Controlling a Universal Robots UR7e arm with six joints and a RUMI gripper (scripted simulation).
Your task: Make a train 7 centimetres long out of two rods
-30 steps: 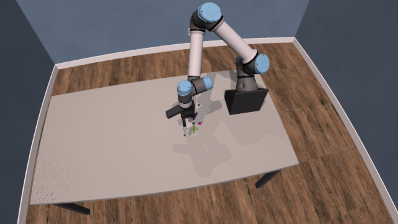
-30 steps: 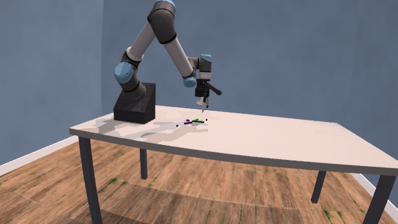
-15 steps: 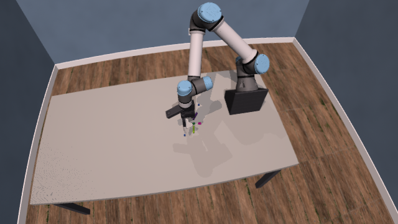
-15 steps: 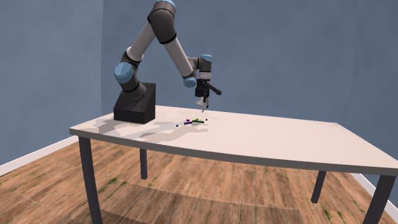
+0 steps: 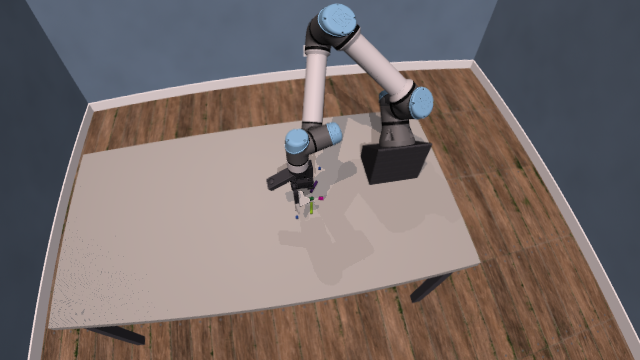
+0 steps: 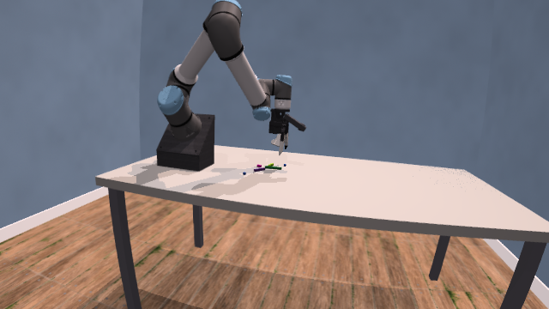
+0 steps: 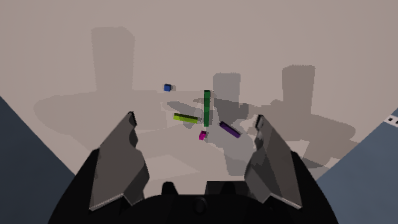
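My gripper [image 5: 300, 202] [image 6: 283, 151] [image 7: 197, 114] is open and empty, above the rods. A lime rod [image 5: 311, 208] [image 6: 270, 165] [image 7: 185, 118] lies left of a green rod in the wrist view, a small gap between them. A purple rod [image 5: 314, 186] [image 6: 259, 169] [image 7: 230, 130] lies slanted on the green rod's other side. A magenta rod [image 5: 321, 198] [image 6: 259, 166] [image 7: 202, 135] lies just below the green rod's near end in the wrist view. One blue rod [image 5: 297, 217] [image 6: 285, 165] [image 7: 167, 87] lies apart at upper left there. Another blue rod [image 5: 319, 168] [image 6: 244, 173] is not visible there.
The green rod [image 5: 311, 198] [image 6: 274, 167] [image 7: 207, 108] lies among the lime, magenta and purple rods, partly hidden by the gripper in the top view. The arm's black base [image 5: 397, 164] [image 6: 185, 152] stands on the table [image 5: 175, 225] [image 6: 364, 189]. Arm shadows fall across the rods.
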